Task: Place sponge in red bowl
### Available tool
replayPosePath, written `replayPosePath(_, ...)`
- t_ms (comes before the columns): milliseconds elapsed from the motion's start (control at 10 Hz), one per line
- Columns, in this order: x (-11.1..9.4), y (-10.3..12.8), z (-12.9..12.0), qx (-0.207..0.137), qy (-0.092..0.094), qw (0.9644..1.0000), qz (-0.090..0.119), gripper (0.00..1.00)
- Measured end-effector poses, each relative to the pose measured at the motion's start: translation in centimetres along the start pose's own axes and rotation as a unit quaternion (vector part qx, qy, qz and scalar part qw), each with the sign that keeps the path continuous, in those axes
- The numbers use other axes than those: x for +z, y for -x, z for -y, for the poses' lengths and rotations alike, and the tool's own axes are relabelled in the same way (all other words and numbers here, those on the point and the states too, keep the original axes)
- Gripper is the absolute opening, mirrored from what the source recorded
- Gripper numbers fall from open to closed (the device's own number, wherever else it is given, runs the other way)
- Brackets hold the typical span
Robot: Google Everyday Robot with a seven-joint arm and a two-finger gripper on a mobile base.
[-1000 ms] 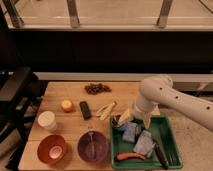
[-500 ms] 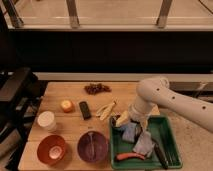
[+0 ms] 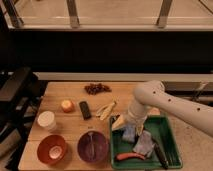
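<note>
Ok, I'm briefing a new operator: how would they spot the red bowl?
Go to the front-left corner of the wooden table, away from the gripper at the left edge of the green tray. The red bowl sits there, beside a purple bowl; only it is red.

Grapes [image 3: 97,88], banana peel [image 3: 106,109], purple bowl [image 3: 83,148]

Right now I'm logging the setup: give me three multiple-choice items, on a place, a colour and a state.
1. The pincer is: A over the grapes; B at the green tray's left edge; C in the purple bowl.
2. The front-left bowl is: A blue; B green; C red.
3. That bowl stands: A upright; B upside down; C on its side.
Answers: B, it hangs by the tray's corner; C, its rim is red; A, its hollow faces up.
</note>
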Motion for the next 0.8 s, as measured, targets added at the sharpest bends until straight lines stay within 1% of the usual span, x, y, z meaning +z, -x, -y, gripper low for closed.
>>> replayPosePath(200,1.1,-0.3,-0.1,0.001,0.016,0.9998,-0.009,0.8)
replayPosePath(400,2.2,-0.3,-0.7,-0.005,0.021,0.9997,-0.014,0.8)
replayPosePath(800,3.9,0.5,0.2,0.01,0.032,0.9992,-0.022,0.8)
